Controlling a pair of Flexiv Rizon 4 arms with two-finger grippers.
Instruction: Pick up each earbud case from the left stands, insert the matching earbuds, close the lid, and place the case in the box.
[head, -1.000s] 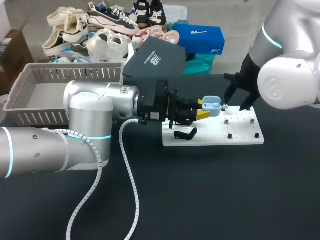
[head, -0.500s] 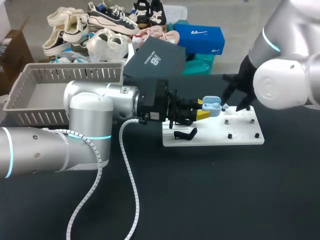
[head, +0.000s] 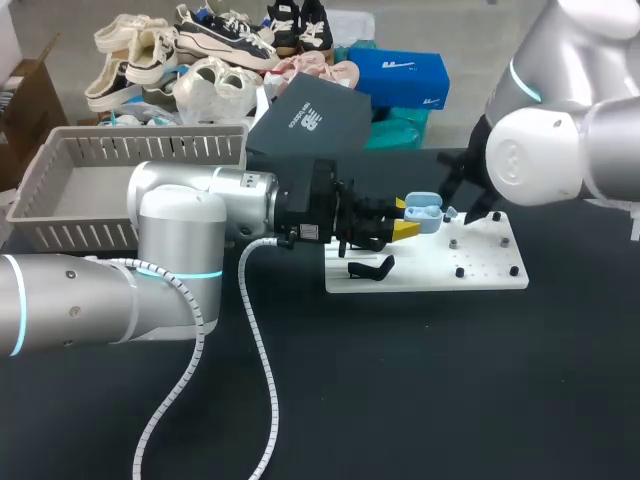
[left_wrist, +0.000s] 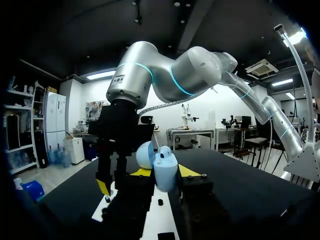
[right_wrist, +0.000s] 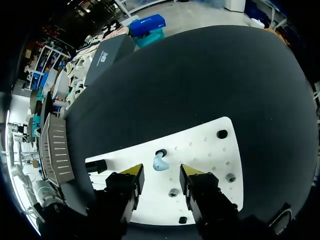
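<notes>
Your left end effector (left_wrist: 165, 174) is clenched on the light blue earbud case (head: 422, 213), with its 2 yellow tips pressing the case from opposite sides. The case is upright and its lid (left_wrist: 144, 154) is swung open. You are holding it over the middle of the back edge of the white board (head: 480, 272), which lies on the black table (head: 400, 400).

Your right end effector (right_wrist: 161, 172) is released, its 2 yellow-tipped fingers standing apart and pointing down at the board. A small light blue earbud (right_wrist: 160, 162) lies on the board just ahead of the gap between them; you cannot tell whether either finger touches it. In the left wrist view, the right end effector hangs just beside the held case.

A black stand (head: 370, 268) lies on the board's left part, under your left end effector. The grey box (head: 150, 148) sits well apart from the board, at the table's far left.
</notes>
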